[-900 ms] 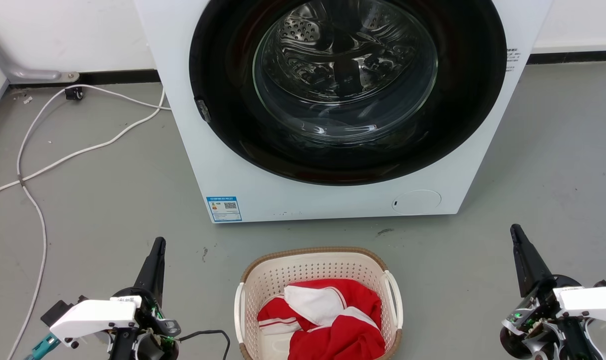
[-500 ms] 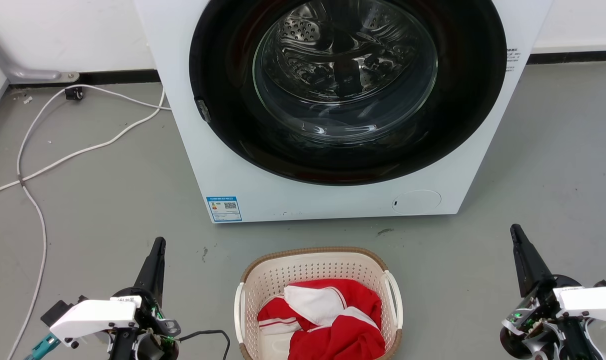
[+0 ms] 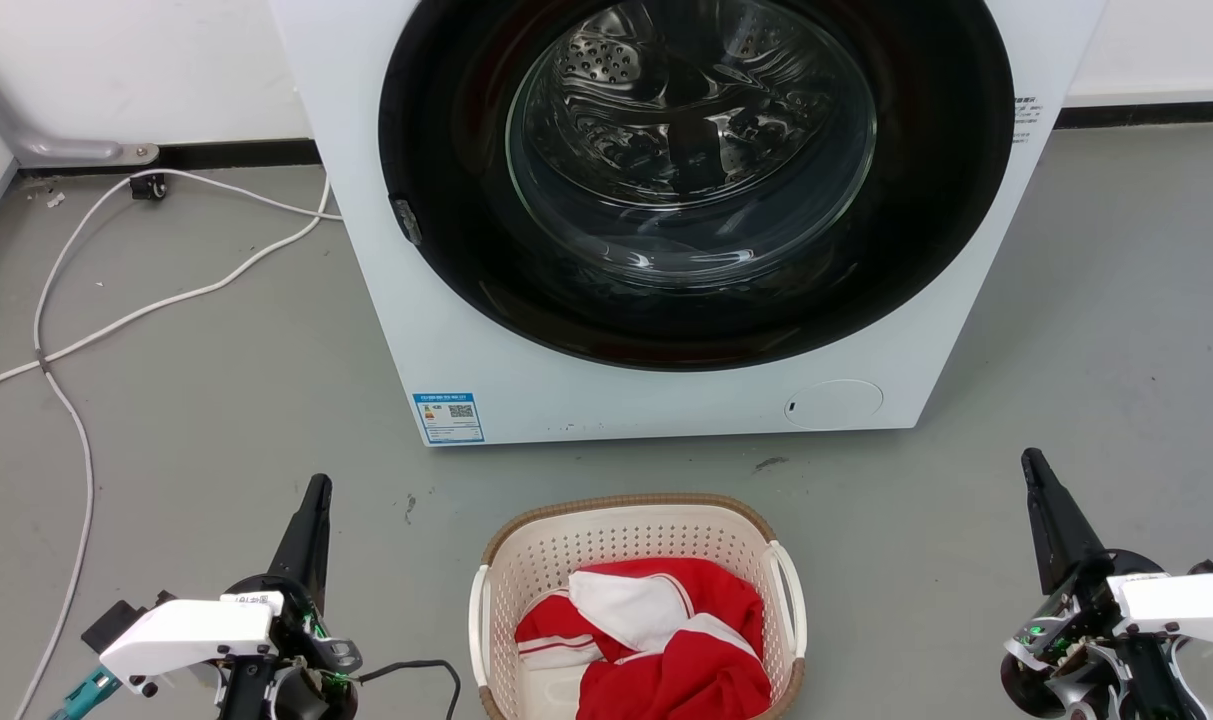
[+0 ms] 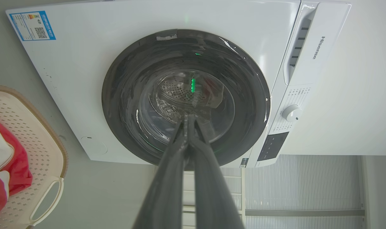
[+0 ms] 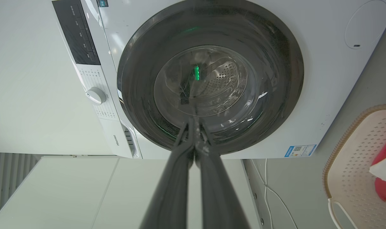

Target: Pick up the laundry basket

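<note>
Cream perforated plastic laundry basket [image 3: 606, 545], brown-rimmed, sits unmoved on the grey floor [image 3: 216, 400] between your arms. The left gripper [image 3: 314, 500] and right gripper [image 3: 1038, 485] stay pinched closed, well apart from it. You haven't begun reaching.

The laundry basket [image 3: 626, 540] is matt perforated plastic holding soft red cloth [image 3: 706, 670]; the washing machine [image 3: 446, 330] has a glossy white shell and shiny metal drum [image 3: 606, 70]

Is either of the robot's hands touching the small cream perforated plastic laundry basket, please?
No, the left hand and the right hand sit well clear of the laundry basket, one on each side.
</note>
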Controlling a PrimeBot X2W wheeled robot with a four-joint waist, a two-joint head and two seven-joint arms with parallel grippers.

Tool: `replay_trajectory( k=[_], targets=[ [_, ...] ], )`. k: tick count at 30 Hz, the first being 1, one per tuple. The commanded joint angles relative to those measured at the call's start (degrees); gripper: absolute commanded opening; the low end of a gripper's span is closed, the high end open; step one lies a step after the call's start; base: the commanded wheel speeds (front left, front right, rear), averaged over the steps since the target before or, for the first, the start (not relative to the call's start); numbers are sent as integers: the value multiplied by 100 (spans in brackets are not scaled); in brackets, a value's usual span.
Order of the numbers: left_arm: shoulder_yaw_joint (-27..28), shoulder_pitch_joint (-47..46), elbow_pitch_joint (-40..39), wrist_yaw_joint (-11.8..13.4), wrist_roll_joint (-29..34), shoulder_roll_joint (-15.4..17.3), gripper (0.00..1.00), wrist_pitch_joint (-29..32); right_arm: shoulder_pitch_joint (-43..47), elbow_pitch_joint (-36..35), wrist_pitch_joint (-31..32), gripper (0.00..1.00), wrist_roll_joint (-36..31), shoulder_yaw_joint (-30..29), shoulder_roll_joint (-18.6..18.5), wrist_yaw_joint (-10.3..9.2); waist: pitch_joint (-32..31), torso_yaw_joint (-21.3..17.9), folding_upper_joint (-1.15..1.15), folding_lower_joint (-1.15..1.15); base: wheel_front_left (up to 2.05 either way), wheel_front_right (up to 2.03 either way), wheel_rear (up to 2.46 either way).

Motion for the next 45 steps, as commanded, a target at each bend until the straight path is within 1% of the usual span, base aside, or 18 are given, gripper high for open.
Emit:
replay_trajectory(
  k=[1, 2, 4, 9, 13, 14, 16, 24, 34, 45],
  targets=[
    [11, -48, 3, -13, -10, 15, 0, 12, -56, 1, 9, 0, 23, -3, -3, -2, 0, 0, 0, 0, 0, 0, 0],
    [-3, 9, 16, 0, 0, -2, 100, -1, 9, 13, 0, 100, -2, 1, 0, 1, 0, 0, 0, 0, 0, 0, 0],
    [-15, 83, 103, 0, 0, -15, 100, -5, 85, 105, -2, 100, -3, 9, 5, 0, 0, 0, 0, 0, 0, 0, 0],
    [-47, 95, -1, 0, 147, -13, 100, -157, 106, 50, -154, 100, -187, 15, 5, 0, 6, 0, 0, 0, 0, 0, 0],
    [-17, 93, -128, 0, 628, -11, 100, -300, 118, -98, -296, 100, -756, -21, 4, 0, 15, 1, 0, 0, 0, 0, 0],
    [-17, 93, -128, 0, 628, -11, 100, -300, 118, -98, -296, 100, -756, -21, 4, 0, 15, 1, 0, 0, 0, 0, 0],
    [-9, 93, -196, 12, 857, -10, 100, -354, 130, -185, -351, 100, -1034, -18, 4, 0, 19, 3, 0, 0, 0, 0, 0],
    [-104, 132, -483, 148, 1816, -7, 100, -561, 207, -545, -559, 100, -2296, 99, 2, 0, 33, 7, 0, 0, 0, 0, 0],
    [-277, 199, -740, 283, 2944, -3, 100, -795, 311, -816, -793, 100, -3659, 236, 1, 0, 48, 10, 0, 0, 0, 0, 0],
    [-372, 279, -964, 293, 3971, 1, 100, -1024, 420, -1020, -1025, 100, -4780, 377, -1, 0, 63, 20, 0, 0, 0, 0, 0]
  ],
)
